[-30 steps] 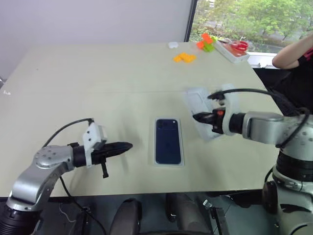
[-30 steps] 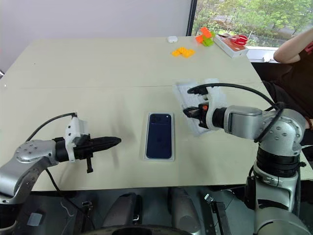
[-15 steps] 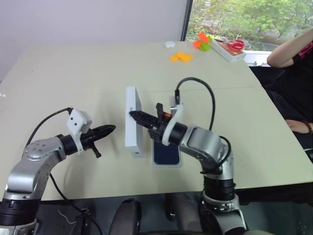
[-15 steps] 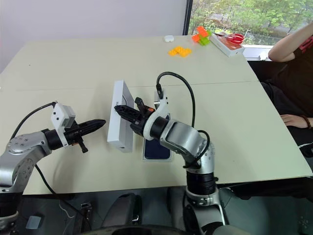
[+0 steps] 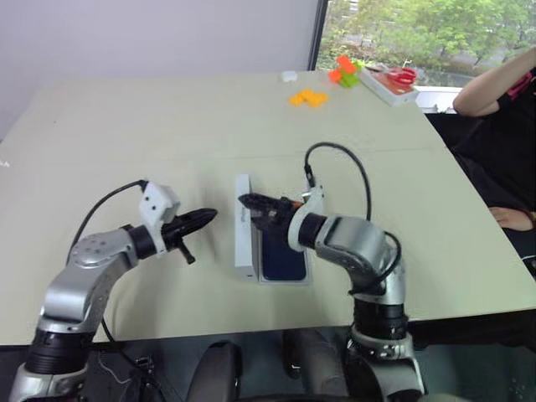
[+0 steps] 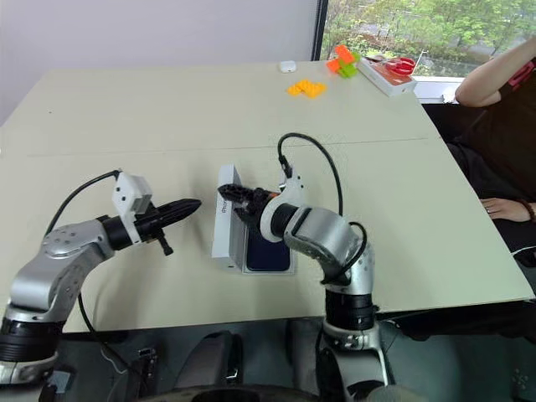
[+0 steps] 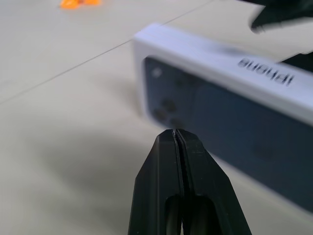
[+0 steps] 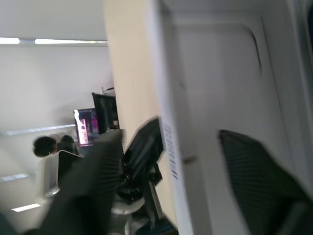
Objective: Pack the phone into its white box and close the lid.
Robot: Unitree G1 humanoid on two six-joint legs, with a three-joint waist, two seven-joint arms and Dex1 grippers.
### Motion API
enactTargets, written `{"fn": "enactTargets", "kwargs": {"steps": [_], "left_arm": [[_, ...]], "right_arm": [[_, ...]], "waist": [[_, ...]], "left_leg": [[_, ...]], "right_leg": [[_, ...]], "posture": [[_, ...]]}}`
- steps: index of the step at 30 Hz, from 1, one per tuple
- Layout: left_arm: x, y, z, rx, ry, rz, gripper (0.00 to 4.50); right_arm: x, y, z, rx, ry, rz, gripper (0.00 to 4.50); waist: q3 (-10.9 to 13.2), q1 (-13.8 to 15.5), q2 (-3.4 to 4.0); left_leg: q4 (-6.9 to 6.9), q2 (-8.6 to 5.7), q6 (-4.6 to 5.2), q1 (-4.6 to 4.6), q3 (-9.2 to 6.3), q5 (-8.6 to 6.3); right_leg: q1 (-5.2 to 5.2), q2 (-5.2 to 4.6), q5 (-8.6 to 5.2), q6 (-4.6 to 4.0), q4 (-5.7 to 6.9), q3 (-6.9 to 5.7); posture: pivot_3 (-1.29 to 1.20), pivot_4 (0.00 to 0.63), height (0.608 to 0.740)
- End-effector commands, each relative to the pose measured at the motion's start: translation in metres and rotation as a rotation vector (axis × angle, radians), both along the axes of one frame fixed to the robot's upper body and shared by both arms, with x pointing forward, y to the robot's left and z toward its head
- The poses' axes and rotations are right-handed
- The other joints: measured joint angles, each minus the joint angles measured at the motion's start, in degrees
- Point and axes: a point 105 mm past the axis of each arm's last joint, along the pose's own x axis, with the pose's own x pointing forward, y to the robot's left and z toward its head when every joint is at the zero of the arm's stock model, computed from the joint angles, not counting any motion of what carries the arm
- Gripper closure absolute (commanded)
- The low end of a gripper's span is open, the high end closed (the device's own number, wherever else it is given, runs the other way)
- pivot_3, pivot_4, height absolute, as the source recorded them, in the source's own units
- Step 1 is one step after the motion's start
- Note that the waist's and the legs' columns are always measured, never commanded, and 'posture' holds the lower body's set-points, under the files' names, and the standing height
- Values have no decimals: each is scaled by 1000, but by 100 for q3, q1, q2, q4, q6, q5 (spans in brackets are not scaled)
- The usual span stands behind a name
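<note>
The dark blue phone lies flat in the white box near the table's front. The lid stands on its long edge along the box's left side, with its printed phone picture facing my left gripper. My right gripper is at the lid's upper edge. In the right wrist view its fingers are spread wide on either side of the lid's wall, so it is open. My left gripper is shut and empty, pointing at the lid's outer face from a short way off.
Orange blocks, green and orange pieces, a small white item and a white tray with red scissors sit at the far right. A person's arm and hand are beyond the right edge.
My right gripper carried the lid from right of the phone to its left side and lowered it on edge, then opened. My left gripper moved closer to the lid. The camera shifted.
</note>
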Motion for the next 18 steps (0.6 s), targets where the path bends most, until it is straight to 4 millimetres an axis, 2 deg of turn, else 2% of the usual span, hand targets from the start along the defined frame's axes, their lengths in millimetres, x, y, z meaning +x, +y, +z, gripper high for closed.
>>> {"fn": "enactTargets", "kwargs": {"steps": [1,4,7,9,12,14,16,18], "left_arm": [[-5,-21,9,-11,-39,-63,4438],[-7,-33,9,-24,-34,-99,4438],[-19,-61,6,-29,-10,-198,4438],[-24,-72,3,-14,-3,-239,4438],[-31,-88,-2,17,1,-292,4438],[-28,-92,1,8,-5,-281,4438],[-23,-89,7,-30,10,-239,4438],[-13,-79,13,-125,96,-161,4438]], "right_arm": [[2,-22,24,-64,-205,38,601],[8,-41,27,-217,-337,48,601],[29,-86,23,-495,-471,-45,601],[38,-101,19,-600,-505,-72,601],[46,-116,12,-730,-553,-83,601],[46,-119,12,-809,-609,-56,601],[45,-120,11,-882,-670,-13,601],[42,-121,8,-994,-736,48,601]], "waist": [[-1,8,-1],[-1,6,-1],[1,23,4],[-2,30,0],[-2,15,0],[-1,13,1],[-1,14,0],[-1,17,1]], "left_leg": [[0,-9,0,-1,-1,0],[-4,-15,12,-5,0,-7],[-3,-21,24,-11,2,-14],[-3,-23,24,-13,4,-14],[-2,-25,24,-10,6,-14],[-2,-25,24,-8,6,-14],[-1,-25,25,-5,5,-14],[0,-25,25,-4,4,-14]], "right_leg": [[1,-1,-1,1,-1,0],[0,-2,-4,11,-4,1],[-2,-3,-9,18,-5,2],[-2,-5,-11,22,-7,4],[-1,-3,-13,25,-6,9],[-1,1,-13,25,-3,9],[0,2,-13,25,0,9],[0,3,-14,27,1,9]], "posture": [[0,150,740],[0,150,740],[0,150,740],[0,150,740],[0,150,740],[0,150,740],[0,150,740],[0,150,740]]}}
